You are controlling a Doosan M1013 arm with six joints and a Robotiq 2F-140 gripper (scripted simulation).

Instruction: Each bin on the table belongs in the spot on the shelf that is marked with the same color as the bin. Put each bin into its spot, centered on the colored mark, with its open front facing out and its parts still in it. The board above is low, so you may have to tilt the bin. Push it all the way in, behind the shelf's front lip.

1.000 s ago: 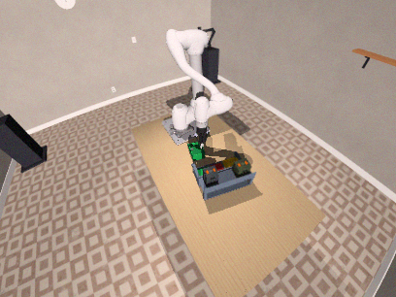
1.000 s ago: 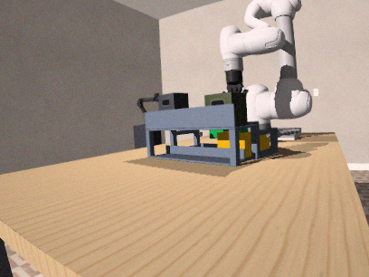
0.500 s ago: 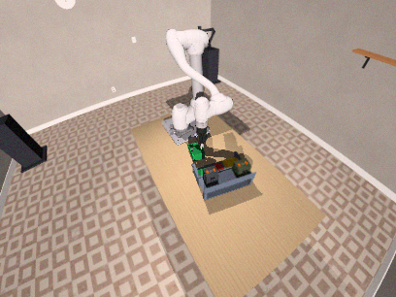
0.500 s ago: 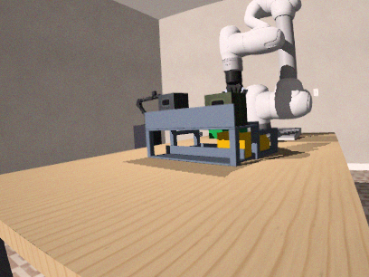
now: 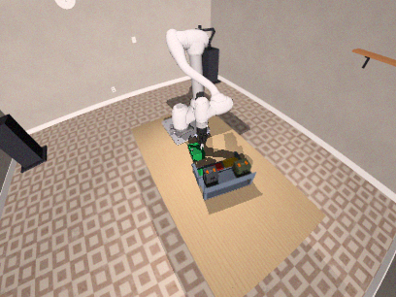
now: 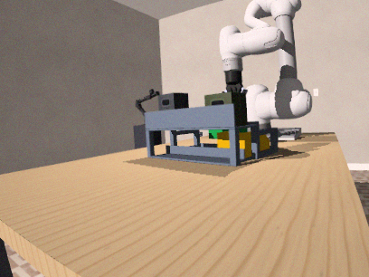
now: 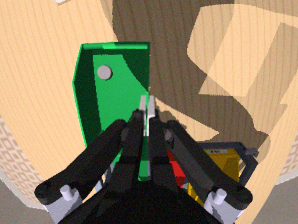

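Seen from the top view and read left to right, the arm's base plate (image 5: 171, 132) comes first, on the wooden surface (image 5: 233, 243) (image 6: 181, 204) (image 7: 30, 65); next is the green bin (image 5: 195, 149) (image 7: 107, 105), just beside the shelf (image 5: 230, 187) (image 6: 190, 118) (image 7: 225, 145) and outside it, on the side nearer the base plate; in the wrist view a round grey part (image 7: 104, 72) lies inside the bin, near its far end; the black fingers (image 5: 203, 145) (image 6: 234, 89) of the gripper are closed on the bin's right-hand wall as the wrist view shows it, the pale tips nearly meeting; whether the bin touches the surface below, I cannot tell; further right, the blue-grey shelf carries a dark grey box (image 5: 211, 176) (image 6: 174, 100) on top at its left end; a red piece (image 5: 219, 166) (image 7: 176, 172) shows between that box and a yellow piece (image 5: 230, 162) (image 6: 234, 139) (image 7: 222, 167), which the exterior view shows below the top board; last comes an olive box (image 5: 242, 166) (image 6: 219, 100), upright on top near the shelf's right end.
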